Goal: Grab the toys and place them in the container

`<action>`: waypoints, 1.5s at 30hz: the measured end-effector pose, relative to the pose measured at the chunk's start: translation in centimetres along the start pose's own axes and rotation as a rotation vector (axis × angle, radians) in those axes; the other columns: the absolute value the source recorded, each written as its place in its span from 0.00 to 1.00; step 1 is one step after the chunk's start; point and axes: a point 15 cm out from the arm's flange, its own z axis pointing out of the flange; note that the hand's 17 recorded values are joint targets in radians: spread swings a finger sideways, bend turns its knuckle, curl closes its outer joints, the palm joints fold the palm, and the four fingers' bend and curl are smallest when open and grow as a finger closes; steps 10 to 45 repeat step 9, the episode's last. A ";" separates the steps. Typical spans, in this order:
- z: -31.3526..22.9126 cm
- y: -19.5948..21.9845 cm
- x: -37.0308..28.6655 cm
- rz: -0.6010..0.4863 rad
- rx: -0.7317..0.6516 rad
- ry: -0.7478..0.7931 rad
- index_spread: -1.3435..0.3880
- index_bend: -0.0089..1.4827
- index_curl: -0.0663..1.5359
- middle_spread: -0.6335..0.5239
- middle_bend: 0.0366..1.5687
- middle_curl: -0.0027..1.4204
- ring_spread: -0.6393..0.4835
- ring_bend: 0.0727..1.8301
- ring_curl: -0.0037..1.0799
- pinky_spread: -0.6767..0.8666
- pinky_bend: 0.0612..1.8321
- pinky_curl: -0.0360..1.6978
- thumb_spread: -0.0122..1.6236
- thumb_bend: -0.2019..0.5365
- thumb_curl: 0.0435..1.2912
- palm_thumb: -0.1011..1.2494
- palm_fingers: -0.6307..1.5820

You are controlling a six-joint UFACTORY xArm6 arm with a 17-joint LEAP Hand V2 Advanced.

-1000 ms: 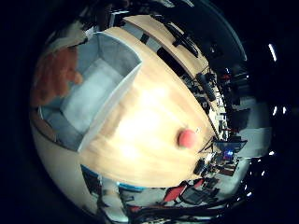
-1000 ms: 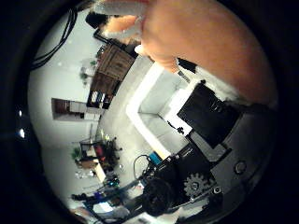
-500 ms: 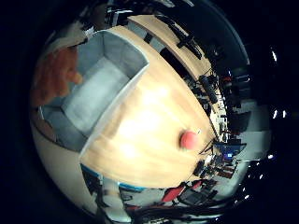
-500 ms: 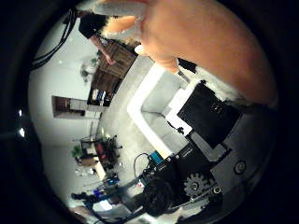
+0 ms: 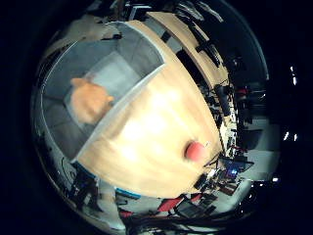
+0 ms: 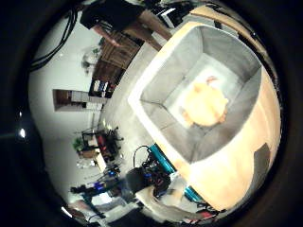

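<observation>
Neither palm view shows any part of the hand, so how it is set cannot be told. Both views look down from above a grey container with tall fabric-like sides that stands at one end of a light wooden table. An orange plush toy lies on the pale floor of the container, toward one end, close to the walls there; a small pale patch shows at its edge on one side, too blurred to make out. In the little finger side view the same toy sits low inside the container, close to the wall that faces the open tabletop. A second toy, a small red ball, rests on the bare tabletop well apart from the container, near the table's far edge. Nothing fills either view from close up: the container and the toy in it lie below the palm at some remove. A dark shadow patch falls on the table just beside the container's outer corner in the thumb side view. Beyond the table are desks, shelves and chairs of the room.
</observation>
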 end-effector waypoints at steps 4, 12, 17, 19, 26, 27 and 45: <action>0.1 0.0 -0.1 -0.005 -0.002 0.001 0.49 0.09 0.29 0.39 0.14 0.28 0.56 0.24 0.23 0.67 0.48 0.20 0.43 0.22 0.20 0.15 0.26; -0.1 -0.1 -0.1 -0.008 0.001 0.002 0.49 0.10 0.25 0.39 0.13 0.27 0.57 0.23 0.23 0.69 0.47 0.19 0.43 0.22 0.22 0.15 0.27; -0.1 -0.1 -0.1 -0.008 0.001 0.002 0.49 0.10 0.25 0.39 0.13 0.27 0.57 0.23 0.23 0.69 0.47 0.19 0.43 0.22 0.22 0.15 0.27; -0.1 -0.1 -0.1 -0.008 0.001 0.002 0.49 0.10 0.25 0.39 0.13 0.27 0.57 0.23 0.23 0.69 0.47 0.19 0.43 0.22 0.22 0.15 0.27; -0.1 -0.1 -0.1 -0.008 0.001 0.002 0.49 0.10 0.25 0.39 0.13 0.27 0.57 0.23 0.23 0.69 0.47 0.19 0.43 0.22 0.22 0.15 0.27; -0.1 -0.1 -0.1 -0.008 0.001 0.002 0.49 0.10 0.25 0.39 0.13 0.27 0.57 0.23 0.23 0.69 0.47 0.19 0.43 0.22 0.22 0.15 0.27; -0.1 -0.1 -0.1 -0.008 0.001 0.002 0.49 0.10 0.25 0.39 0.13 0.27 0.57 0.23 0.23 0.69 0.47 0.19 0.43 0.22 0.22 0.15 0.27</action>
